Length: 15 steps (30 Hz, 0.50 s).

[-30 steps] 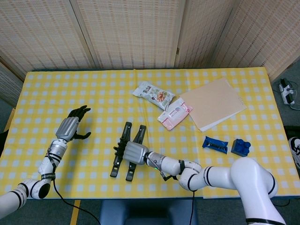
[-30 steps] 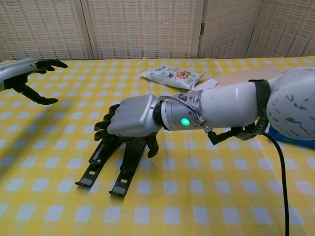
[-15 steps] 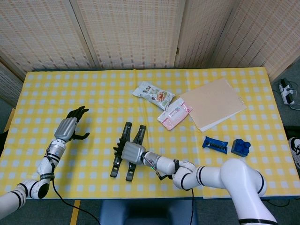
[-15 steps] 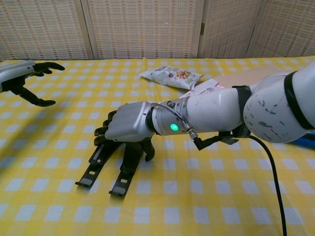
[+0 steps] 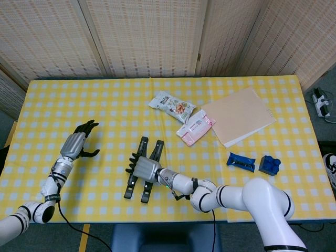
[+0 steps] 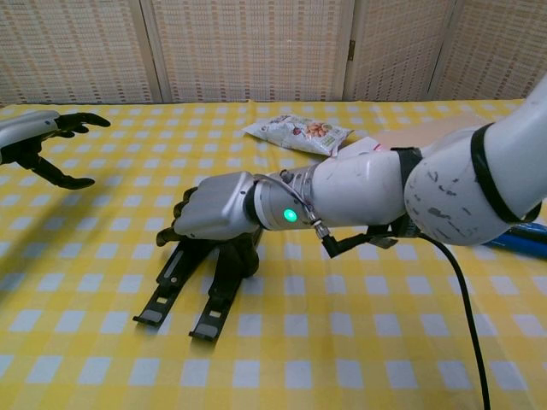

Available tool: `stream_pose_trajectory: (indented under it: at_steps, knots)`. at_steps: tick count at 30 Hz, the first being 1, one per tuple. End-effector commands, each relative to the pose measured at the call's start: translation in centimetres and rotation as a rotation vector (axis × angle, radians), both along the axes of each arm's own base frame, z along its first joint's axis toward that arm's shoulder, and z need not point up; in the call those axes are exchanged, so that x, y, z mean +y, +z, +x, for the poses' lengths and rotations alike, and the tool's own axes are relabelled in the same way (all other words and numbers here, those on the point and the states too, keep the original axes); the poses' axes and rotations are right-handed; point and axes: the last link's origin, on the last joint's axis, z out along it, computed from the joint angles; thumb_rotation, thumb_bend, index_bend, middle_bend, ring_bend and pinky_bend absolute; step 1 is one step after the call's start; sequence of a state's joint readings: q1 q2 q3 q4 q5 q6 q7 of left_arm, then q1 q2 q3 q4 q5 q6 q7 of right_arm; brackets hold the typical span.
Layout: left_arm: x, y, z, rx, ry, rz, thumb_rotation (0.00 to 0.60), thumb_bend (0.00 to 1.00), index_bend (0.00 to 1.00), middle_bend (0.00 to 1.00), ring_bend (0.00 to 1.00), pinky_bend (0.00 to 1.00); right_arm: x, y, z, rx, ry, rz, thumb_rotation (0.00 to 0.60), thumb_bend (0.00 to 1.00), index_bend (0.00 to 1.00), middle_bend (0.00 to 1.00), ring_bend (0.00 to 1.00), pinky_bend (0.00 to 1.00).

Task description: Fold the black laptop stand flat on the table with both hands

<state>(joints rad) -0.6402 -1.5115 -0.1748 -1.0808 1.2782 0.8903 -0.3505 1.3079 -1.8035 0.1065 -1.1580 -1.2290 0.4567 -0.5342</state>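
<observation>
The black laptop stand (image 5: 143, 145) lies low on the yellow checked table, its two bars pointing toward the front edge (image 6: 173, 283). My right hand (image 5: 145, 168) lies on top of its middle, fingers curled down over the left bar and the thumb against the outer side of the right bar. What the hand covers of the stand is hidden. My left hand (image 5: 79, 143) hovers well to the left of the stand, fingers spread and holding nothing; the chest view catches it at the left border (image 6: 38, 141).
A snack bag (image 5: 172, 105) and a pink packet (image 5: 196, 127) lie behind the stand. A tan folder (image 5: 239, 115) sits at the back right. Two blue objects (image 5: 241, 161) (image 5: 269, 164) lie to the right. The table's front edge runs just below the stand's feet.
My right hand has slid a little to the left over the stand and its fingers have curled in more. The left hand has drifted slightly left. The stand has not moved.
</observation>
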Motion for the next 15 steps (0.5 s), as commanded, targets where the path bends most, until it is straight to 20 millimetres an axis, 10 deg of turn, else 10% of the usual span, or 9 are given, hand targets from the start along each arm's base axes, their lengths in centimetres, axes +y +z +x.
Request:
stream_pose_trajectory:
  at_steps: [1, 15]
  knots:
    - [0.0, 0.02, -0.02, 0.0, -0.001, 0.002, 0.6, 0.31, 0.13, 0.04, 0.0, 0.01, 0.03, 0.2, 0.21, -0.032, 0.005, -0.007, 0.6, 0.22, 0.16, 0.26, 0.07, 0.0]
    - [-0.11, 0.14, 0.36, -0.007, -0.015, 0.009, 0.6, 0.31, 0.13, 0.04, 0.0, 0.01, 0.27, 0.92, 0.08, -0.116, 0.034, -0.031, 0.6, 0.22, 0.31, 0.4, 0.19, 0.0]
